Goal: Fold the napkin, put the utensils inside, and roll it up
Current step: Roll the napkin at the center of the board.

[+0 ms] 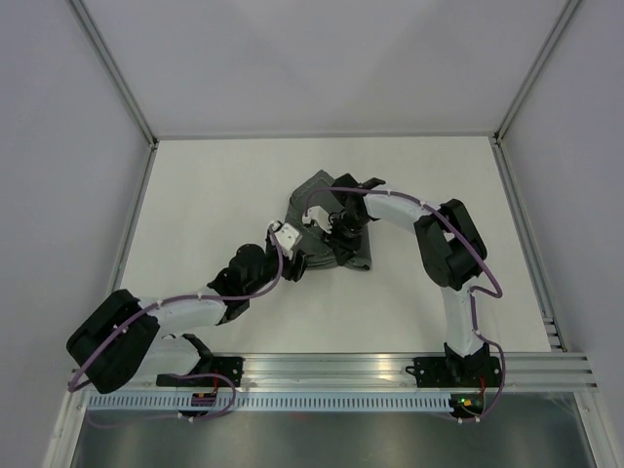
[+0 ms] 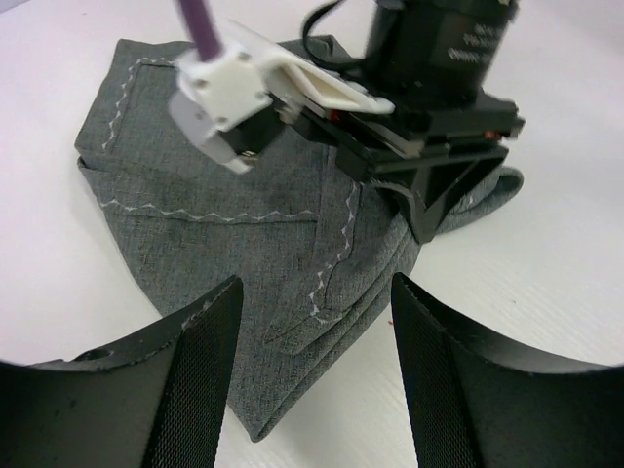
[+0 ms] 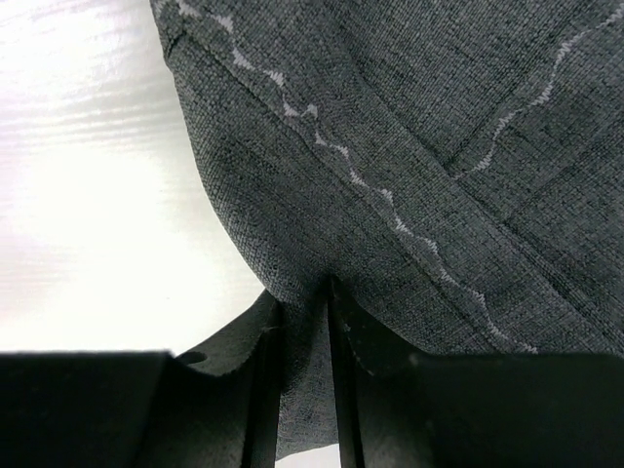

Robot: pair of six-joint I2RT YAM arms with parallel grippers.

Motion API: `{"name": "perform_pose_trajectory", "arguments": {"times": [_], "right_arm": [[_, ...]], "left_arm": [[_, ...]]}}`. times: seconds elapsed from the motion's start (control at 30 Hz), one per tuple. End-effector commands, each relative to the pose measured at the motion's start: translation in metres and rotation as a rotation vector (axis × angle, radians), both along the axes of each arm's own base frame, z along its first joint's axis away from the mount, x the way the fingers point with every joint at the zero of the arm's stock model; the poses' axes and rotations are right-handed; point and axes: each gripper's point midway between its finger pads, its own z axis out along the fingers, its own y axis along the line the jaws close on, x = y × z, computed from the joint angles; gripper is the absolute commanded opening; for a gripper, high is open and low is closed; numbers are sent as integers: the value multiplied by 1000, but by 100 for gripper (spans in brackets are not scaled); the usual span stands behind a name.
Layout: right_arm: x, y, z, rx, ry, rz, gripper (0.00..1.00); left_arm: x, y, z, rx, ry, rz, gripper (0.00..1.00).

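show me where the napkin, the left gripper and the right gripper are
napkin [image 2: 214,234], left wrist view, on the flat folded cloth
left gripper [image 2: 314,292], left wrist view, midway between its open fingertips
right gripper [image 3: 304,307], right wrist view, midway between fingertips pinching the napkin

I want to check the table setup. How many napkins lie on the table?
1. The napkin lies folded mid-table. The right gripper pinches its edge, and the left gripper hangs open by one corner. A second cloth hidden under it cannot be ruled out.
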Motion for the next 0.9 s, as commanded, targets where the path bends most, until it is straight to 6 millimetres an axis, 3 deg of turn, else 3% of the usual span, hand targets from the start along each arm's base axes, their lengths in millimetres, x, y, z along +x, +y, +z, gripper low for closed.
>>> {"name": "perform_pose_trajectory", "arguments": {"times": [0.0, 0.23, 0.43, 0.87], "right_arm": [[-42, -51, -33, -192, 211, 22, 28], [-42, -64, -36, -210, 251, 8, 27], [-40, -75, -38, -221, 277, 0, 27], [-30, -88, -43, -214, 307, -41, 27]], "left_arm": [[0, -24, 19, 54, -185, -103, 68], [-4, -59, 11, 162, -241, -199, 69], [-10, -89, -4, 290, -304, -298, 75], [-24, -122, -40, 543, -332, -469, 78]]}}
